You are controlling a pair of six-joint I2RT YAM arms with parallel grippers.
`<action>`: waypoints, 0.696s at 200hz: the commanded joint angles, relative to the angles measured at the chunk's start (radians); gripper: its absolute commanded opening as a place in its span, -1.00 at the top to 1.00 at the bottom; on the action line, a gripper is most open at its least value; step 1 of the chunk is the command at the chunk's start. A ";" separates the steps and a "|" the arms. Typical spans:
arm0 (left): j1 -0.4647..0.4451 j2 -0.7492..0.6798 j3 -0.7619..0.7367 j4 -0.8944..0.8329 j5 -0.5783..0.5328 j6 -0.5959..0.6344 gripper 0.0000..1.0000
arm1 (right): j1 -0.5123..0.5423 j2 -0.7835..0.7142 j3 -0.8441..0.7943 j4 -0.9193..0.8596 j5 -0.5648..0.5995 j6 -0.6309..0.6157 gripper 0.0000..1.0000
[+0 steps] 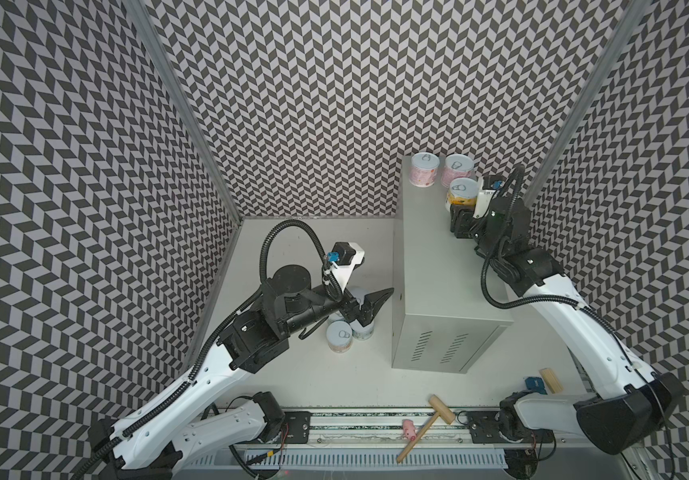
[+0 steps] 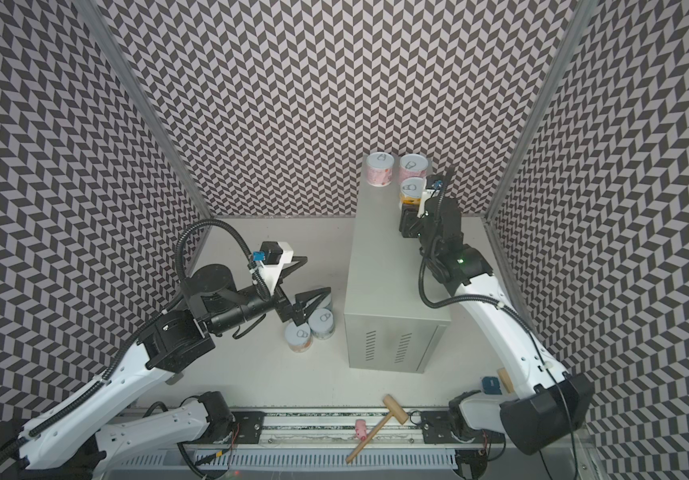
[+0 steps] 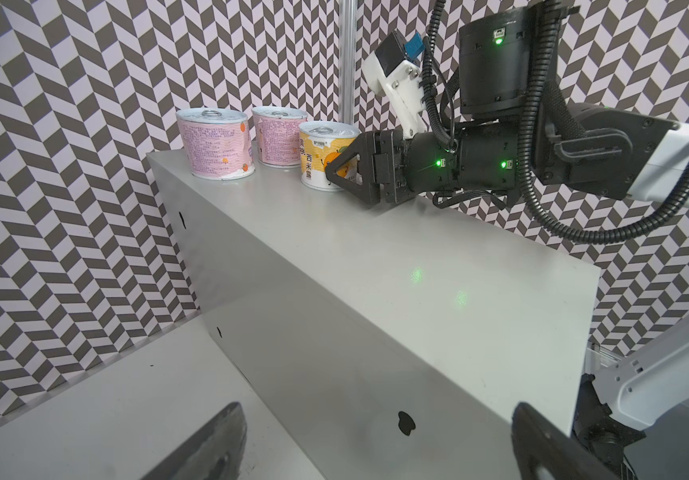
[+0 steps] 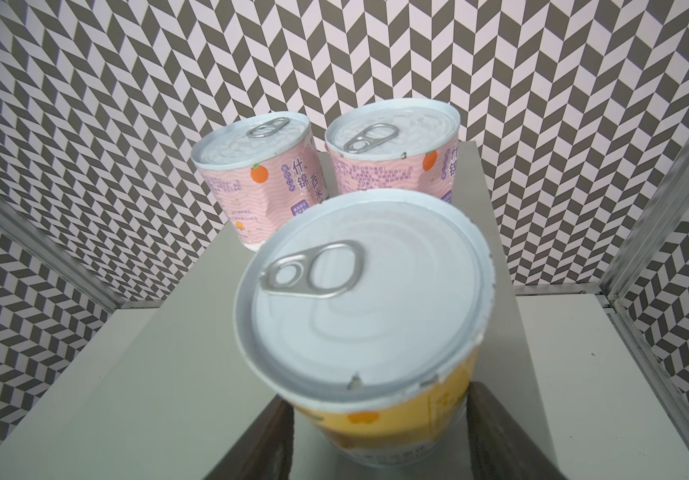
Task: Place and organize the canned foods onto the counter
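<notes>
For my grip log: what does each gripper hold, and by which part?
Right gripper: the yellow can, by its side wall, below the lid. Left gripper: open, holds nothing.

My left pincer [image 1: 378, 307] hides part of the pale-lidded tin cans [image 1: 339, 334] on the white tabletop [image 1: 293, 374], and my right pincer [image 4: 380, 436] has blurred, edge-cut fingers [image 4: 272, 449] covering the orange-yellow labelled can [image 4: 359, 291] at its lower sides.

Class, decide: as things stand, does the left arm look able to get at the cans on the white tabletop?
Probably yes: the left gripper hangs open high above the tabletop cans, nothing between them; the counter stands off to one side.
</notes>
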 commanded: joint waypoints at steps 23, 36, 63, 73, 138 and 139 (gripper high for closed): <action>0.004 -0.018 -0.008 0.014 -0.009 0.012 -1.00 | -0.014 0.042 -0.006 -0.051 -0.019 0.022 -0.28; 0.004 -0.018 -0.009 0.014 -0.009 0.012 -1.00 | -0.015 0.043 -0.008 -0.051 -0.020 0.022 -0.28; 0.004 -0.019 -0.009 0.014 -0.009 0.012 -1.00 | -0.019 0.044 -0.011 -0.048 -0.019 0.020 -0.28; 0.004 -0.019 -0.009 0.013 -0.009 0.012 -1.00 | -0.020 0.045 -0.009 -0.050 -0.022 0.016 -0.28; 0.004 -0.016 -0.009 0.015 -0.009 0.011 -1.00 | -0.024 0.028 -0.012 -0.050 -0.037 0.008 -0.38; 0.005 -0.015 -0.009 0.014 -0.008 0.010 -1.00 | -0.024 0.028 -0.011 -0.050 -0.038 0.008 -0.39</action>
